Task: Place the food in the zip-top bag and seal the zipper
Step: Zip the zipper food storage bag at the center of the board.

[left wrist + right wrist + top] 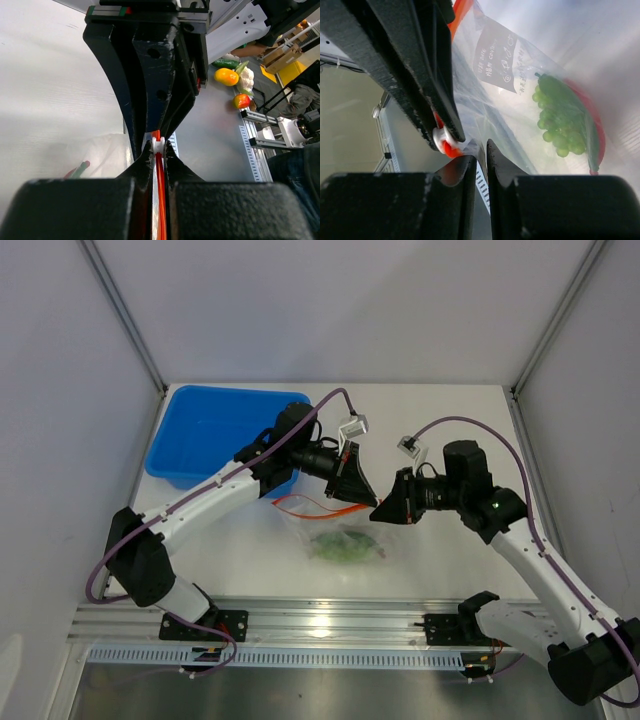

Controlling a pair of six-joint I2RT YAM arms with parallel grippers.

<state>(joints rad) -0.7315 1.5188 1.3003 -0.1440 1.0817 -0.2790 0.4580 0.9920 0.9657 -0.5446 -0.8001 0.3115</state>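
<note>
The white label panel on your clear bag carries print too small to read. Both arms reach inward and meet at the bag's 1 o'clock corner. Your left gripper is clamped on the red-orange zipper. Your right gripper stands a crack apart beside it. The grapes lie inside the bag.

You're looking at a white tabletop sitting between pale walls, light glinting off the metal rail in front.

zip-top bag label, print illegible
</note>
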